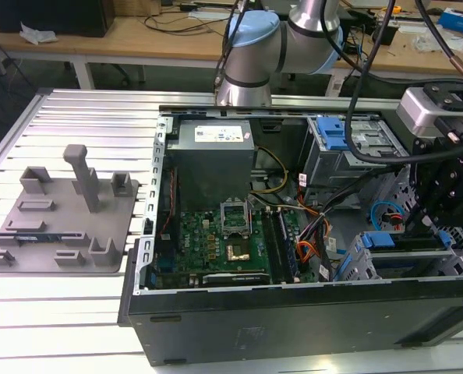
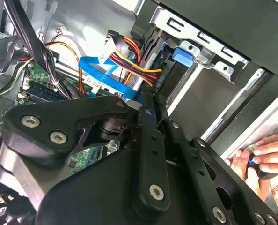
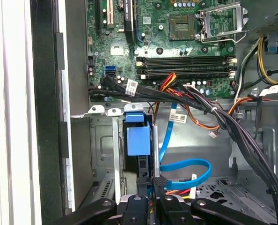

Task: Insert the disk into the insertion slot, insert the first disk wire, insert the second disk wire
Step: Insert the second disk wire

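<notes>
Your gripper (image 3: 153,183) is down inside the open computer case (image 1: 294,312). Its jaws are drawn almost together, pinched on the dark plug at the end of the blue cable (image 3: 188,162). In the second wrist view the two fingers (image 2: 148,140) converge to a narrow point with barely any gap at the tips.

From the jaws, the blue cable runs off to one side in a flat loop, then climbs away toward the circuit board (image 3: 176,42). Straight ahead of the jaws sits the drive (image 3: 138,139). Its blue carrier tab faces you and it is already seated in the silver metal bay (image 3: 104,145), whose walls flank it on either side. The jaw tips are right at the near end of the drive, though you cannot tell whether the plug touches the drive.

Farther ahead of the jaws, a thick bundle of black cables (image 3: 176,96) crosses above the bay. In the second wrist view, red, yellow and orange wires (image 2: 134,61) come in just beyond the fingertips, next to the blue cable.

Behind the gripper, outside the case, a person's hands hold a small dark object.
</notes>
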`<state>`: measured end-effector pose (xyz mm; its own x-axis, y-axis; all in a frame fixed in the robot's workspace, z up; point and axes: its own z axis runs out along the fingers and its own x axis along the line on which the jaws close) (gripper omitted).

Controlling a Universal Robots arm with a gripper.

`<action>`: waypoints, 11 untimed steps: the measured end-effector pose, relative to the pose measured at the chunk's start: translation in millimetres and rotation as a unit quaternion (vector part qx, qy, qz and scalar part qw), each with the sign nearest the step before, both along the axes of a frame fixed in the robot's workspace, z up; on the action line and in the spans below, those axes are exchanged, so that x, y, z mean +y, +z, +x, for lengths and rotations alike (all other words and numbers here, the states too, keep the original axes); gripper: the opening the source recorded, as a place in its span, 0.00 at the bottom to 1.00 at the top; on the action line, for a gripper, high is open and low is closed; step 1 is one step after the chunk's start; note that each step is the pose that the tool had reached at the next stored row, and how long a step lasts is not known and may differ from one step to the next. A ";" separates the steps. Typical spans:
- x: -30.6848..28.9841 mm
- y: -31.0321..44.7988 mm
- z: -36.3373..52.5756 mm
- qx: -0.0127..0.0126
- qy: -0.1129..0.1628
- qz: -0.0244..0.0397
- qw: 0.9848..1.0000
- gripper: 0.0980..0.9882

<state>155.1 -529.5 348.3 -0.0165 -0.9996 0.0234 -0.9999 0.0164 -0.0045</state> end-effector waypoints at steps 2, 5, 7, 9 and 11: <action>-0.1 -0.8 0.0 0.000 0.000 0.000 1.000 0.07; -0.1 -2.6 0.0 0.000 0.000 0.000 1.000 0.07; -0.2 -4.3 0.0 0.000 0.000 0.000 1.000 0.07; -0.1 -5.1 0.4 0.000 0.000 0.000 1.000 0.07; -0.1 -6.1 0.4 0.000 0.000 0.000 1.000 0.07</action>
